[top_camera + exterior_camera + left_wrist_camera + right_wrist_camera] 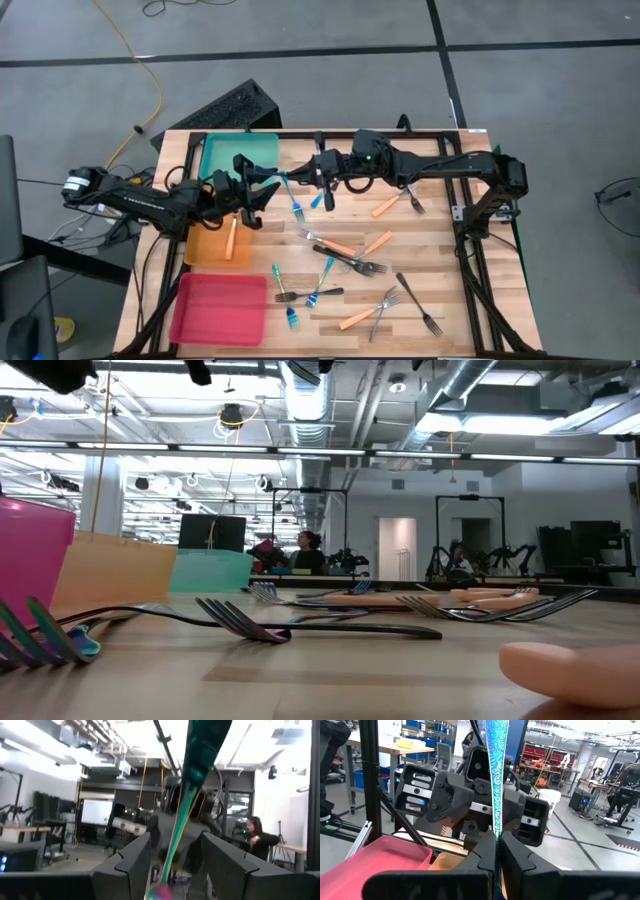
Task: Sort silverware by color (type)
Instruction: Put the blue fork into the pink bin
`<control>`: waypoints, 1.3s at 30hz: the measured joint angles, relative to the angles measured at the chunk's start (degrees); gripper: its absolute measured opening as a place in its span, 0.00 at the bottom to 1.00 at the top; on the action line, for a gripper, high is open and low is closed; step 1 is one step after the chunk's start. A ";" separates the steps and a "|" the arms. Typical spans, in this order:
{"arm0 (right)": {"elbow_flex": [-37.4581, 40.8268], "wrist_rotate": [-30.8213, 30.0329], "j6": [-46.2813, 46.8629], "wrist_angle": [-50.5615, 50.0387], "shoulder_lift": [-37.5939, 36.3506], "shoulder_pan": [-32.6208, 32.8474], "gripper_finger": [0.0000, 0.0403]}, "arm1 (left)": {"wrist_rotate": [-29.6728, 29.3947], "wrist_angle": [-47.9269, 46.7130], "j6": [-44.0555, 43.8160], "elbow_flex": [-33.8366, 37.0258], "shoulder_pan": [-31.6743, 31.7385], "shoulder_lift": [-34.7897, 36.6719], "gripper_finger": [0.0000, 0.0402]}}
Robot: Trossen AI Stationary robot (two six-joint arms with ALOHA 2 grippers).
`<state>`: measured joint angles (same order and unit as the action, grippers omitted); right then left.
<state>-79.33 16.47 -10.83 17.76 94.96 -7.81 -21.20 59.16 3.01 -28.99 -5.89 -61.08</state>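
Observation:
My right gripper (305, 178) (496, 840) is shut on a blue fork (288, 180) above the table's far middle. The fork has a shimmering blue metal shaft (496, 780) and a teal handle (202, 750). It rises out of the fingers toward my left gripper (265, 188) (175, 840). That gripper faces it, open, with one finger on each side of the fork and touching nothing. Several blue, orange and dark forks (345, 258) lie flat on the wooden table. One orange fork (232, 238) lies in the orange tray (205, 250). My right gripper pinches the fork's metal shaft (495, 827) between its two fingers. The fingers come level from the table's right side. The fork stands up out of them with its teal handle end free, lifted clear of the table.
A teal tray (225, 150), the orange tray and a pink tray (218, 308) stand in a row along the table's left side. Loose forks cover the middle and near right (420, 305). A black box (225, 110) lies beyond the far edge.

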 joint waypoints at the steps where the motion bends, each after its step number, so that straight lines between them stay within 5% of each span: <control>1: 0.00 0.00 -0.01 0.00 0.00 0.00 0.09 | 0.07 -0.24 0.40 -0.36 0.00 -0.48 0.41; 19: 0.07 0.12 -0.15 -2.22 -0.04 0.28 0.09 | -0.08 2.05 5.25 -3.26 0.00 -7.17 0.39; 31: 0.07 0.55 -0.23 -2.23 -0.04 0.34 0.09 | -0.32 2.00 9.22 -3.22 0.00 -6.79 0.04; 39: 0.07 0.37 0.25 -2.21 -0.04 0.33 0.11 | -1.03 1.98 8.71 -3.20 0.00 -6.73 0.01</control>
<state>-79.26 16.84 -10.58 15.55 94.91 -7.49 -22.22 61.14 11.72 -32.18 -5.89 -67.81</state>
